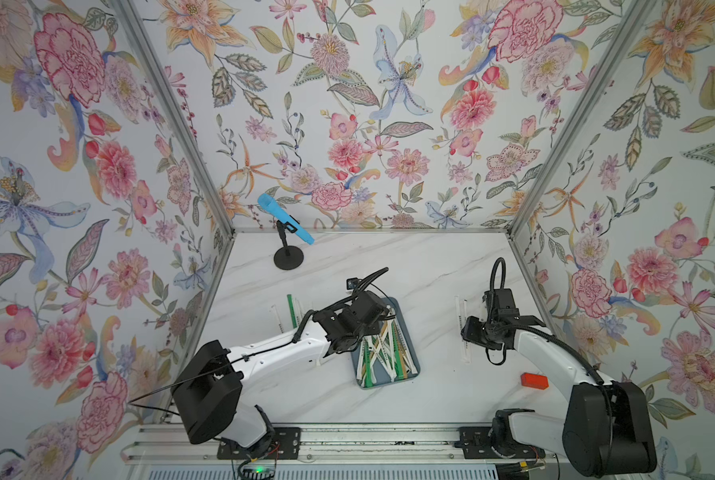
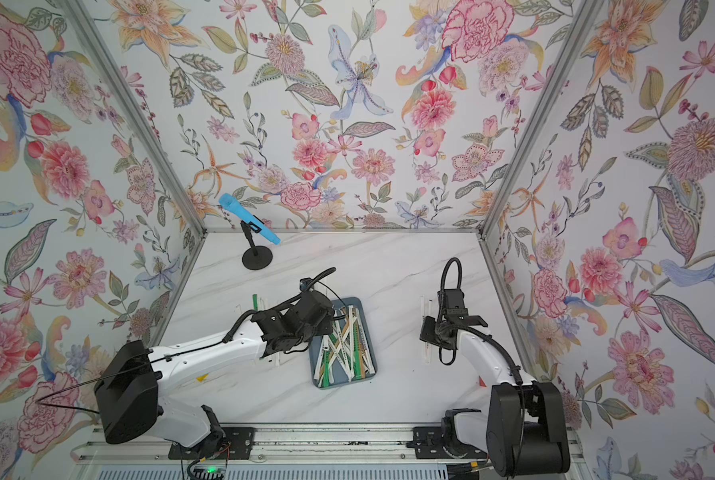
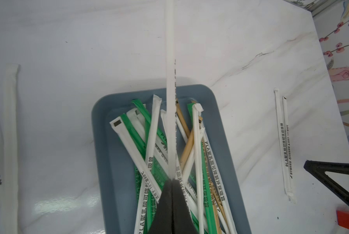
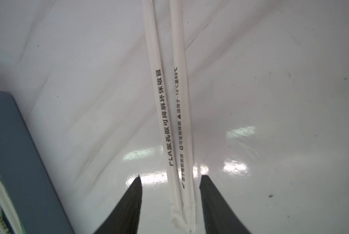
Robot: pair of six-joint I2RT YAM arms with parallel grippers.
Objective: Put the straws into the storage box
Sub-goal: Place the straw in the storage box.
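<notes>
This is looking like a robot lab's test booth, not a lived-in room. Floral wallpaper (image 1: 347,104) is covering three panels standing around a small table (image 1: 389,257), and bare aluminium posts (image 1: 173,116) are framing the corners where the panels are meeting. The tabletop is showing a glossy marble pattern. Two white-and-black arms, left (image 1: 272,353) and right (image 1: 547,353), are sitting on black plates (image 1: 289,440) fixed to a metal rail (image 1: 368,446) along the front edge, with cables (image 1: 498,274) looping off them. A blue microphone-like device (image 1: 285,218) is perching on a black stand (image 1: 288,257) at the back, and a green light (image 1: 257,470) is glowing below the rail.
</notes>
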